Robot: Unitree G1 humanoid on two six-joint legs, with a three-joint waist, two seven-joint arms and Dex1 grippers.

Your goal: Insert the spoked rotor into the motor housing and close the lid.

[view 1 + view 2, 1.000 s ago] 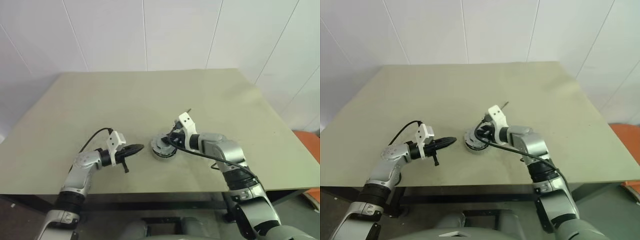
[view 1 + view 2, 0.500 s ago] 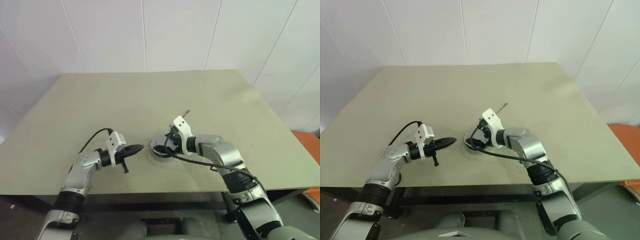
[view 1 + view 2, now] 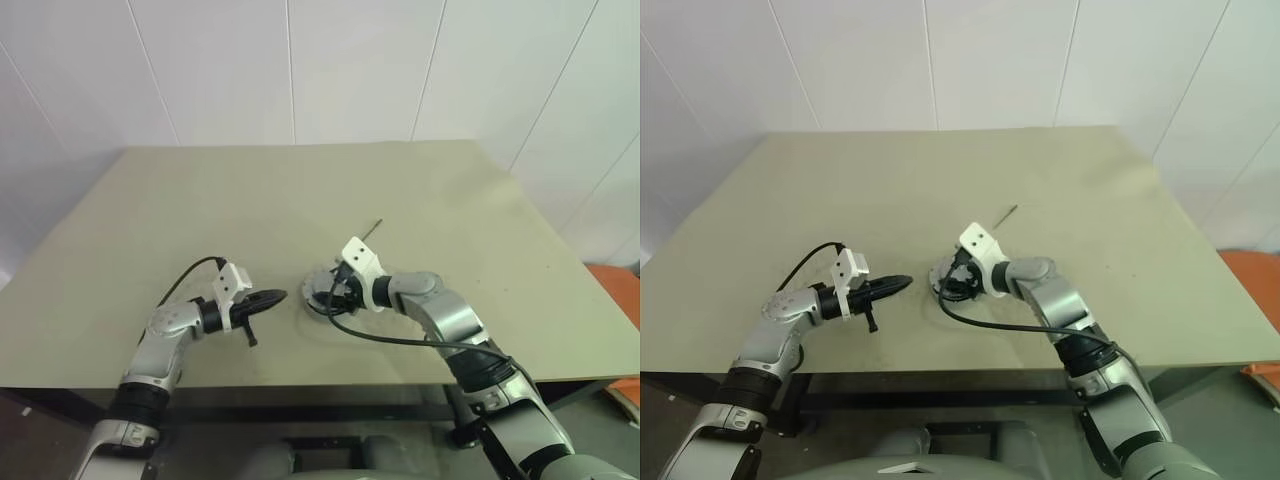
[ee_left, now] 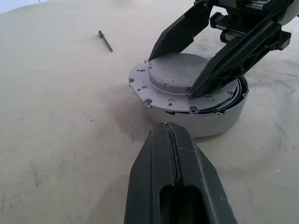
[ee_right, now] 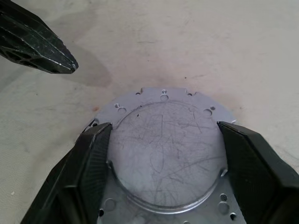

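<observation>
Lid [image 4: 187, 79] on motor housing [image 4: 210, 119] between spread right gripper [image 5: 163, 154] fingers; clenched, empty left gripper [image 4: 168, 135] just beside.

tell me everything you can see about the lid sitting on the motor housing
The lid is a flat round plate of scratched silver-grey metal, with a raised smooth centre disc and a rim dotted with small holes. It lies on top of the motor housing, slightly off-centre, a dark gap showing along one edge. The right gripper straddles the raised centre with its jaws spread, its fingers resting on the rim.
</observation>
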